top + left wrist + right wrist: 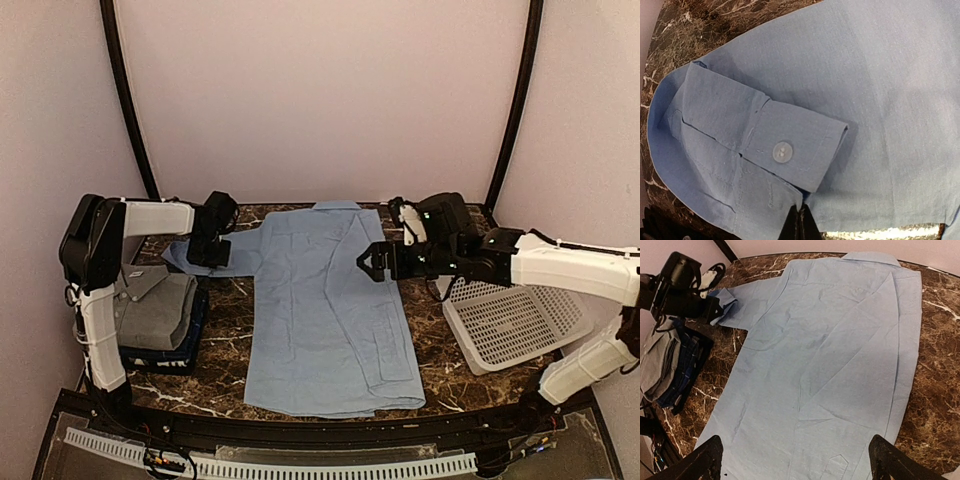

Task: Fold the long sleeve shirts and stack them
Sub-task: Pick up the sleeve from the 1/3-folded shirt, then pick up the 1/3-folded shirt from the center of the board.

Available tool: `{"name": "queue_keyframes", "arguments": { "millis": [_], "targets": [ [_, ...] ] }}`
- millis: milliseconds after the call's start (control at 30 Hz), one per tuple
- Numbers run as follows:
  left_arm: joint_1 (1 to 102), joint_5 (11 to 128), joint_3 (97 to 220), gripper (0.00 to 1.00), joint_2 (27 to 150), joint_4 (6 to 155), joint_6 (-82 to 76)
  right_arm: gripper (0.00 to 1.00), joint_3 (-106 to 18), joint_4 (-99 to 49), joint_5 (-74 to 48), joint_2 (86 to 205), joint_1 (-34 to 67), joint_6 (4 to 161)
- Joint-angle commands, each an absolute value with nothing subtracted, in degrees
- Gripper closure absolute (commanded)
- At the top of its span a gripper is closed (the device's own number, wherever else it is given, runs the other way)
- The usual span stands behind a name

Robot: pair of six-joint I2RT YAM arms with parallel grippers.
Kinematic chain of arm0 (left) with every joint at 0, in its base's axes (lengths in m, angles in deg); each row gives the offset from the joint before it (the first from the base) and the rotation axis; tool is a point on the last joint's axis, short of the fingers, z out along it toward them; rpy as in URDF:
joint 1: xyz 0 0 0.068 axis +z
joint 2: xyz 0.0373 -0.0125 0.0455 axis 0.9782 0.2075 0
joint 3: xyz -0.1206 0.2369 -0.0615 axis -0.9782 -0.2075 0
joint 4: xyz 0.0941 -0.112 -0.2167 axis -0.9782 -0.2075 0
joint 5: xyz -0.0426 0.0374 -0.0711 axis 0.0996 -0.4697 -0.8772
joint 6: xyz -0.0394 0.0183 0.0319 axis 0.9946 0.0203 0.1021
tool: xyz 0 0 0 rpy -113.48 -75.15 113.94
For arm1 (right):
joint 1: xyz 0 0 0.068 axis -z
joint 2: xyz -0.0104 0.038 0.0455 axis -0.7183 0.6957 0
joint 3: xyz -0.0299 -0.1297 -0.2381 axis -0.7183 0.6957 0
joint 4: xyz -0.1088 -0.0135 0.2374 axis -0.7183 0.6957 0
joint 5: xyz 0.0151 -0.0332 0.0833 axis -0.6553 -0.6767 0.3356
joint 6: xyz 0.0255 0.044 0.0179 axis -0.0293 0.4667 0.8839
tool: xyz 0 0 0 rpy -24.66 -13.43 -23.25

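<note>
Since finished work belongs out of the way, we find the grey shirt (158, 310) folded atop the navy shirt (682, 375) at nine o'clock on the marbled table (440, 360). At ten o'clock our left gripper (208, 255) is pinched tight on the buttoned cuff (785, 150) of the light blue shirt (320, 310), presumably to carry that sleeve inward. This thin woven shirt lies flat at centre, its other sleeve folded across. At two o'clock our right gripper (372, 262) hovers spread wide, holding nothing; a white lattice basket (515, 320) sits at four.
</note>
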State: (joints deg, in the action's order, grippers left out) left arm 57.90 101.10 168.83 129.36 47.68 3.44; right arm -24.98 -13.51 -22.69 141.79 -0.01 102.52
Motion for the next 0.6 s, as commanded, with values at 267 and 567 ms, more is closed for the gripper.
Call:
{"name": "queue_keyframes", "arguments": {
  "millis": [267,567],
  "targets": [
    [58.2,92.1,171.5,1.0,113.0,44.8,2.4,0.02,-34.5,-12.2,-29.2,156.1,-18.5,110.5],
    [58.2,82.7,172.3,1.0,106.2,46.8,3.2,0.09,-53.0,-0.1,-34.7,174.7,-31.5,114.6]
  ]
}}
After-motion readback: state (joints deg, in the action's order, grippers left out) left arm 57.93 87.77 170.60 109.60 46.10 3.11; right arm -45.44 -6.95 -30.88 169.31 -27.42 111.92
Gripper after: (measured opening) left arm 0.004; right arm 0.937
